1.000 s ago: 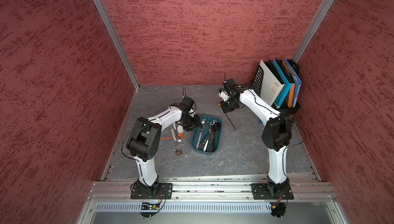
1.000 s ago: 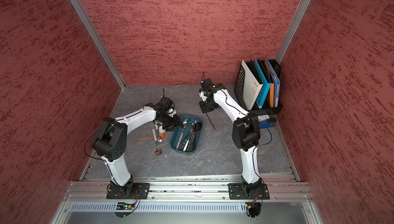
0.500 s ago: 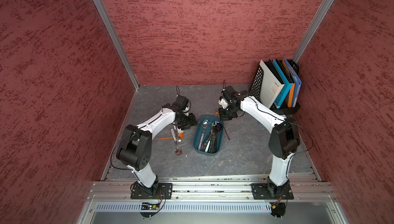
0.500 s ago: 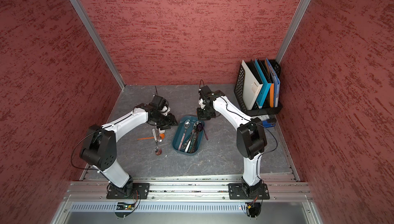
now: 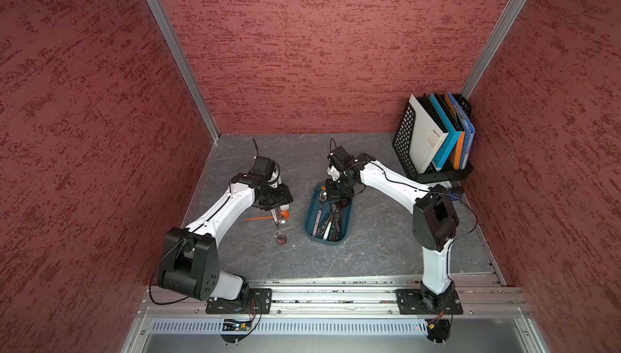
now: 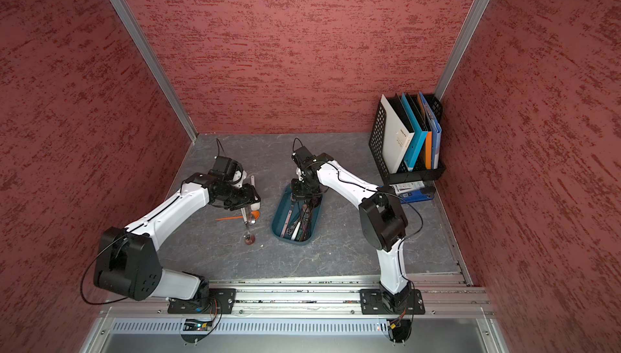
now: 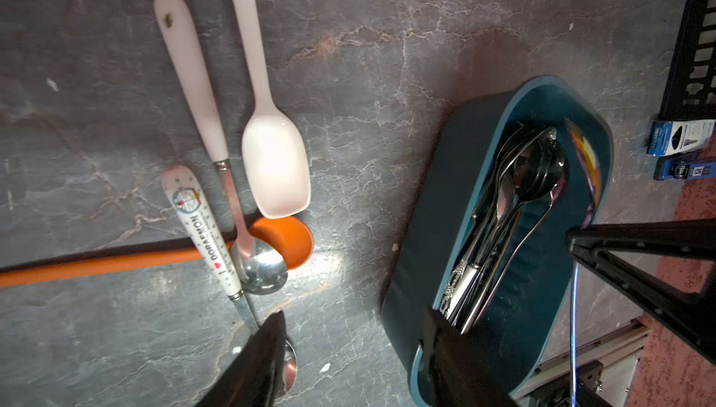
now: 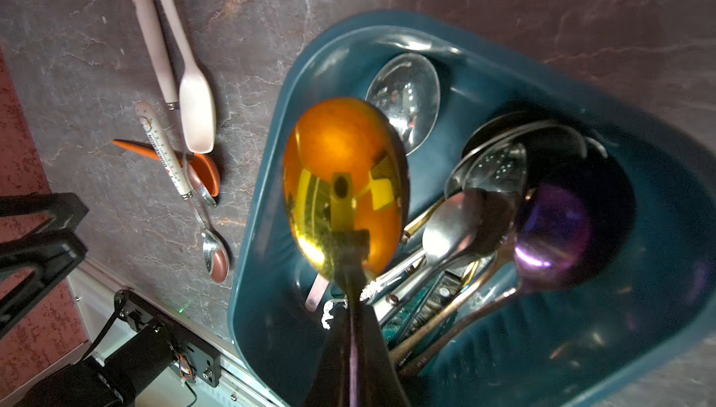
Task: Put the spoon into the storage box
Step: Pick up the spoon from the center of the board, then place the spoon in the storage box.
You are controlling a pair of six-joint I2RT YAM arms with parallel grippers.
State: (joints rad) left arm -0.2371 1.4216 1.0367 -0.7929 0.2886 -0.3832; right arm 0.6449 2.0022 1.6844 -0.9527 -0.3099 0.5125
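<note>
Right gripper (image 8: 354, 327) clamps the gold spoon (image 8: 345, 192) by its handle, bowl hanging ahead of the jaws over the storage box (image 8: 259, 207), close inside its rim, seemingly clear of the cutlery (image 8: 484, 207) heaped to one side. Left gripper (image 7: 354, 314) stands open above loose spoons (image 7: 271, 161).

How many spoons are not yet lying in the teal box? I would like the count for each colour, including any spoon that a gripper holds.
Orange plastic spoon: 1
Pale cream plastic spoon: 1
Pink-handled metal spoon: 1
White printed-handle metal spoon: 1
Gold spoon, held in the right gripper: 1
Total: 5
</note>
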